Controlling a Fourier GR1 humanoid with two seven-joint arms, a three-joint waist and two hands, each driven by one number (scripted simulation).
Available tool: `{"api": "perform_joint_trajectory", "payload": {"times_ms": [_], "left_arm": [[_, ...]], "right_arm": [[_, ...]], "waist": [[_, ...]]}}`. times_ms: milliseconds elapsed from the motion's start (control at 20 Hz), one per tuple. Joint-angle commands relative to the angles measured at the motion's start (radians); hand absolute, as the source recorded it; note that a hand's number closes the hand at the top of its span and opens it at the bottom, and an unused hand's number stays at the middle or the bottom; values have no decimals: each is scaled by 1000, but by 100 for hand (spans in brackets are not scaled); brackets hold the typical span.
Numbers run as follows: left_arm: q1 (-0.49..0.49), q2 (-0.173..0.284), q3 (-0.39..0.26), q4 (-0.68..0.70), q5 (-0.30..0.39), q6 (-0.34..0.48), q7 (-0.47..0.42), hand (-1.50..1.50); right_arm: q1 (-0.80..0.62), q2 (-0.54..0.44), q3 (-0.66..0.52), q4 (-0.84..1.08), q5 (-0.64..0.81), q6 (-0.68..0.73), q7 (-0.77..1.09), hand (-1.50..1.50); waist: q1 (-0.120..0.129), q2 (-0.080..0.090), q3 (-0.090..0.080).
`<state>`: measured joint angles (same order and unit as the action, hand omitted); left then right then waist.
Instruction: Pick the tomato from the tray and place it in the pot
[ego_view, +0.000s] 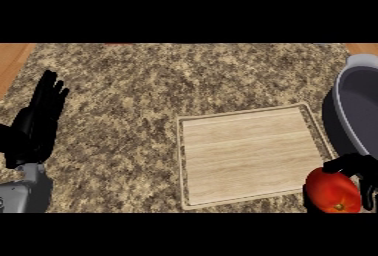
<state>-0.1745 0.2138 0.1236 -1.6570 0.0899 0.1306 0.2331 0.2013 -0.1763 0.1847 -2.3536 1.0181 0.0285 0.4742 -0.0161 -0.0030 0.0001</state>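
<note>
The tomato (334, 191) sits at the lower right of the view, over the tray's lower right corner, hiding it. The right hand (354, 167) is curled over it: black fingers wrap across its top and down its right side, so the hand is clamped on the tomato. Most of the fruit's red face shows below and left of the fingers, with a small pale spot near its bottom. Whether the tomato is lifted clear of the tray or touches it cannot be told from this steep view.

The tray is a light wooden board with a raised rim, lying a little skewed on the speckled stone table. Its surface is otherwise bare. Its right edge runs close beside the pot.

The pot (358, 107) is a grey, deep vessel at the right edge, only partly in view; its rim curves from the upper right down toward the hand. The tomato lies below the pot's near rim and outside it. The pot's dark wall stands between the tomato and the hollow inside.

The left hand (37, 125) shows at the left edge, open, fingers straight and pointing up, resting well apart from the tray. Its grey forearm (26, 192) comes in from the lower left corner.

A strip of wooden floor (13, 57) shows at the upper left beyond the table's edge.
</note>
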Motion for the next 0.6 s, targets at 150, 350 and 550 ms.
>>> {"api": "perform_joint_trajectory", "payload": {"times_ms": [150, 350, 550], "left_arm": [[7, -4, -1, 5, -8, -4, -16, 0], [-23, -7, -14, 23, -22, 1, -2, 0], [11, -28, -21, -35, -37, 24, -5, 0]], "right_arm": [[-42, 5, -271, -85, -298, 53, -17, 150], [-152, -55, -478, 86, -426, 79, -86, 150], [-234, -140, -639, 254, -547, 107, -130, 150]], "waist": [[2, 0, 2], [5, 2, 2], [15, 3, 0]]}}
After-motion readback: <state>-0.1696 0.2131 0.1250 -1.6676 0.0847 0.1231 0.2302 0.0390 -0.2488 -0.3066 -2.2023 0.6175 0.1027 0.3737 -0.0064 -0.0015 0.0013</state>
